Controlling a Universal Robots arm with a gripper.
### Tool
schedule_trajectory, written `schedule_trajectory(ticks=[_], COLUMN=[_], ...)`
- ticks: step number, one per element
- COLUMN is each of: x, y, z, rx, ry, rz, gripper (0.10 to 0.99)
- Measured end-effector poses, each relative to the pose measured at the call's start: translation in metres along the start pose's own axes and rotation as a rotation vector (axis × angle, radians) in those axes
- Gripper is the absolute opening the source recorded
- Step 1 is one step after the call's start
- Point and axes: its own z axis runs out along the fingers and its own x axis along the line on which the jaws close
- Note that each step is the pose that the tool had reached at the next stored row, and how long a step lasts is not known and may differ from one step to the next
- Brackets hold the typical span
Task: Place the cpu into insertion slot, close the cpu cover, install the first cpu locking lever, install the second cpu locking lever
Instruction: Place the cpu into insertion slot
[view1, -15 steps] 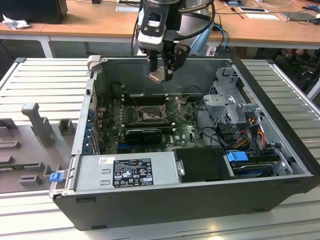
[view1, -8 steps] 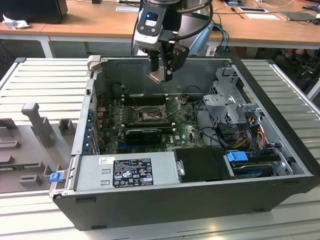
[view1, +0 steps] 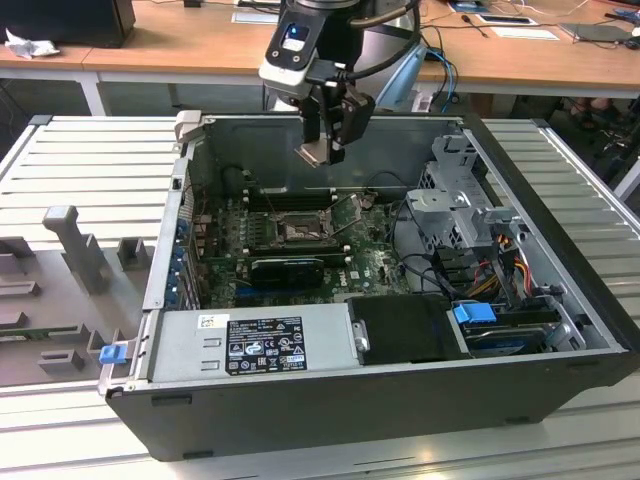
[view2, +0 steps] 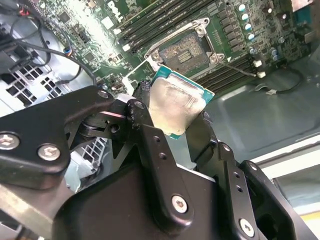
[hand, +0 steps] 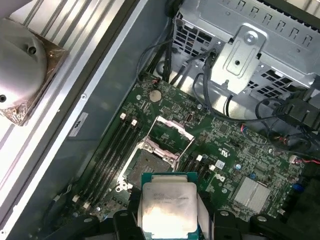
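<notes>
Here, black two-finger gripper (view1: 322, 148) hangs over open grey metal computer case (view1: 560, 190), clamping small flat silvery-beige square cpu (view2: 176, 107) by its edges. Dark square silver-rimmed insertion slot (hand: 144, 162) below on green circuit board (hand: 235, 150), near case's far wall; silver-framed cpu cover (hand: 176, 126) raised. Risk: chip descending tilted or off-centre may bend socket pins.

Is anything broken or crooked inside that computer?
Nothing looks broken. The cpu cover stands flipped up beside the empty insertion slot, which looks done on purpose. The claw holds the cpu above the green board, apart from the slot.
</notes>
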Motion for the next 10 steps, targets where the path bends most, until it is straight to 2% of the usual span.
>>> schedule_trajectory(ticks=[4,10], x=[0.0,0.0], y=[0.0,-0.0001], z=[0.0001,0.0016], rx=[-0.001,-0.004], ry=[-0.0043,-0.0182], rz=[0.05,0.21], gripper=[0.529,0.529])
